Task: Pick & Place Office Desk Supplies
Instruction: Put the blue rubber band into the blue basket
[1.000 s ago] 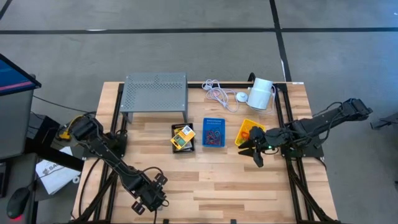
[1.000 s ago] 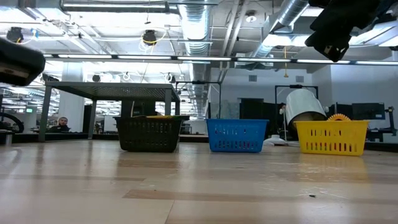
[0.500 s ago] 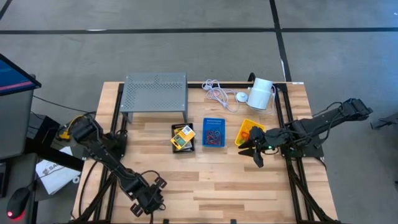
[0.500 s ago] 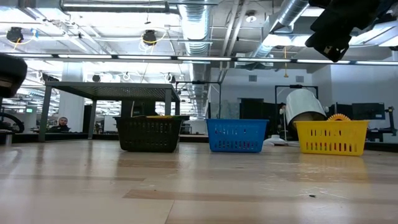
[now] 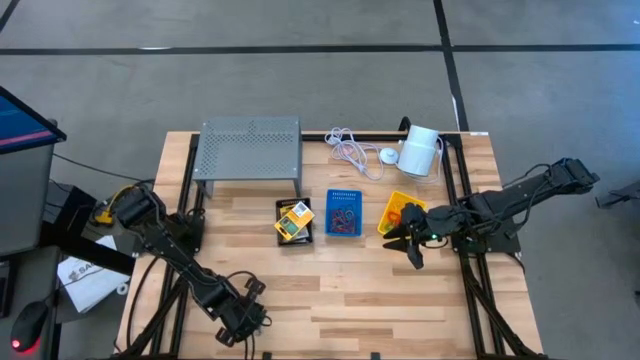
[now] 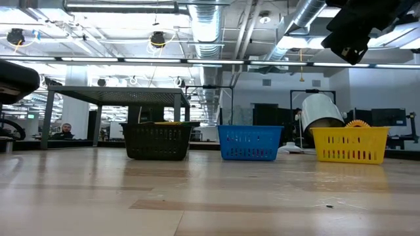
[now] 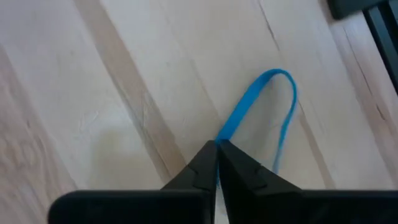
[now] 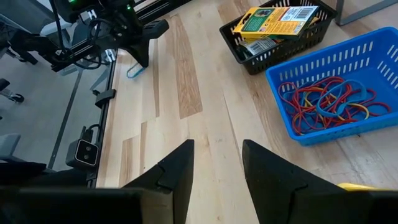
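Note:
A blue loop (image 7: 268,93) lies on the wood near the table's near left corner, with my left gripper (image 7: 216,149) shut on it; from the right wrist view both show far off, the loop (image 8: 132,71) under the gripper (image 8: 142,55). Three bins stand in a row mid-table: a black bin (image 5: 294,221) with yellow card packets (image 8: 277,20), a blue bin (image 5: 343,213) full of coloured loops (image 8: 326,99), and a yellow bin (image 5: 399,213). My right gripper (image 5: 411,247) hangs open above the wood just near of the yellow bin, holding nothing. My left gripper pinches one strand of the blue loop (image 7: 227,132) between its two fingertips, at the loop's end nearest the gripper. The fingers come steeply from above. The other strand (image 7: 281,149) runs free past one finger, and the loop's far bend lies flat on the wood.
A grey perforated shelf (image 5: 250,150) stands at the far left. A coiled white cable (image 5: 350,152) and a white cylinder (image 5: 420,150) lie at the far right. Bare wood (image 5: 350,290) stretches along the near middle. Black frame rails (image 5: 455,190) run along both sides.
My left gripper has sunk a little over the near left corner and rolled at the wrist. My right gripper has kept still.

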